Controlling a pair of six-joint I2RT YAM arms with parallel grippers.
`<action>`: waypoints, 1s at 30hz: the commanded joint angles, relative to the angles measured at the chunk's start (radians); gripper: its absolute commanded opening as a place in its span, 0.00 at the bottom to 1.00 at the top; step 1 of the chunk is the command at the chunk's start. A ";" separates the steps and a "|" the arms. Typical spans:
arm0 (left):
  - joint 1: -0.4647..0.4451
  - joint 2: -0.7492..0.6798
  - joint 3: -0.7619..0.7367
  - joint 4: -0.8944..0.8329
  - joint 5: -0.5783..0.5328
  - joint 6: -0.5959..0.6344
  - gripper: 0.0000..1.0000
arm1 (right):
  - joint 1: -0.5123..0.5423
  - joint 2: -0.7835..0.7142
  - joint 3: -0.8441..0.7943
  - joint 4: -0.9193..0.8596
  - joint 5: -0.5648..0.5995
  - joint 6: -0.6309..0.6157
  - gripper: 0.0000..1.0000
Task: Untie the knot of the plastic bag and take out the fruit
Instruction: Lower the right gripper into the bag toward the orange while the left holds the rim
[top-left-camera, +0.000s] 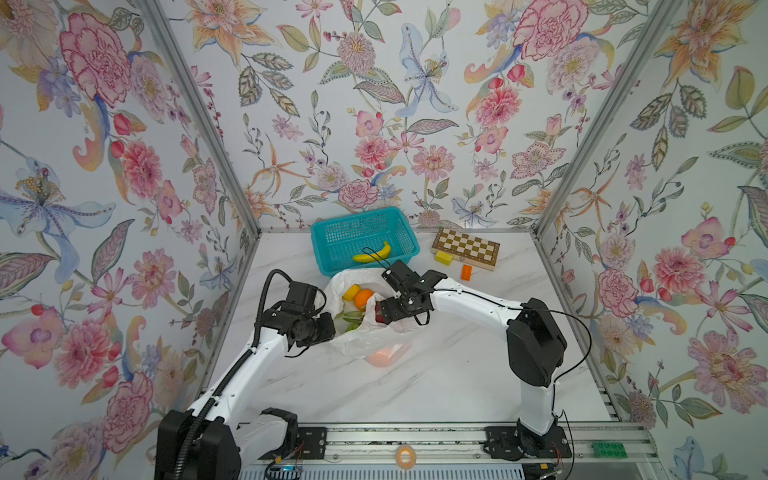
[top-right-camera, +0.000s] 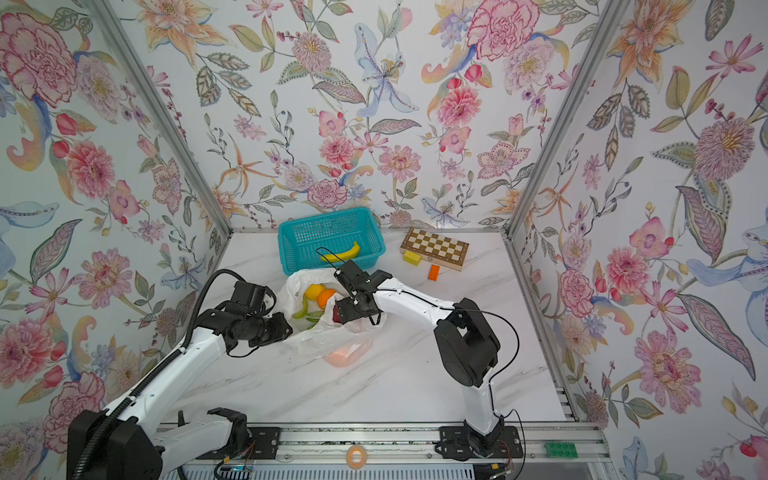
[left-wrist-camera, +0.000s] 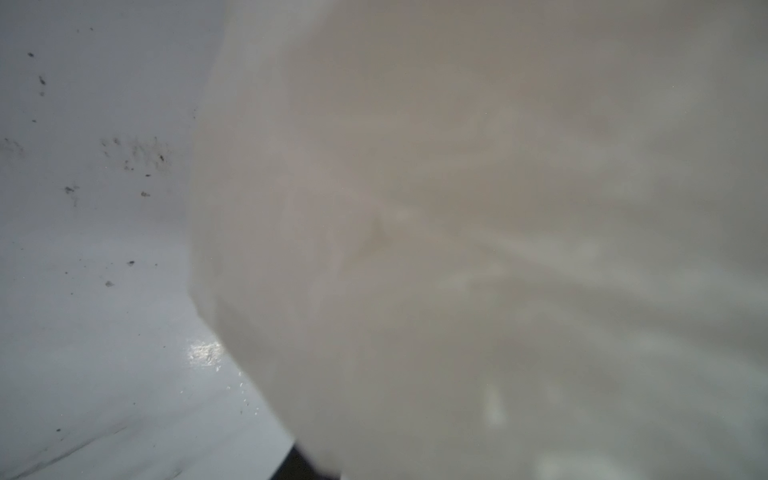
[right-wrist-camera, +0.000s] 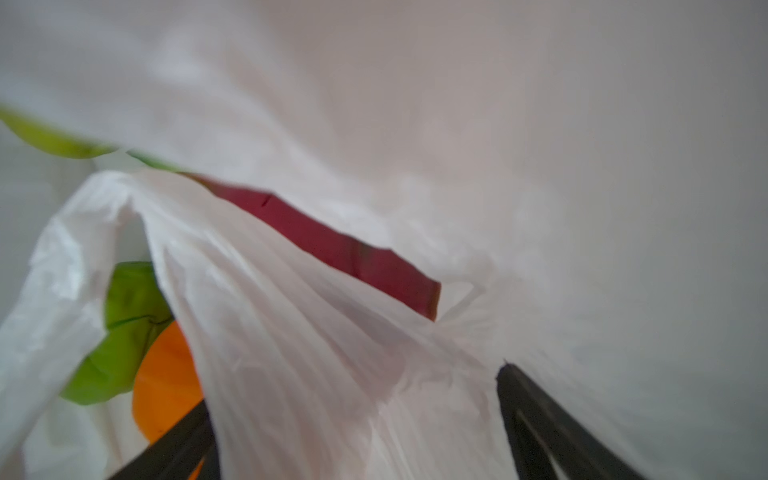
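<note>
plastic bag (top-left-camera: 374, 338) gaping, crinkled, fruit (top-left-camera: 363, 297) showing | right gripper (right-wrist-camera: 355, 384) spread wide | left gripper (top-left-camera: 329, 328) unclear

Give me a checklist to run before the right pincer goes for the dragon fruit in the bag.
1. Plastic bag mouth open: ok; orange and yellow fruit show.
2. Right pincer open: ok, jaws wide apart.
3. Path to dragon fruit free: not ok; bag film lies between the jaws.
4. Left pincer gripping bag rim: cannot tell; its tips are hidden, its camera covered by plastic.
5. Teal basket has room: ok; one banana inside.
</note>
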 joint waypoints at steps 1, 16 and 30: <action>-0.012 -0.039 0.011 0.060 0.034 0.000 0.32 | 0.026 -0.070 0.005 -0.004 -0.007 -0.074 0.92; -0.021 -0.028 0.090 -0.017 -0.106 -0.009 0.39 | 0.045 0.072 0.321 -0.002 -0.169 -0.070 0.86; -0.021 -0.004 0.099 -0.013 -0.094 -0.017 0.42 | 0.075 0.285 0.478 0.000 -0.034 0.013 0.81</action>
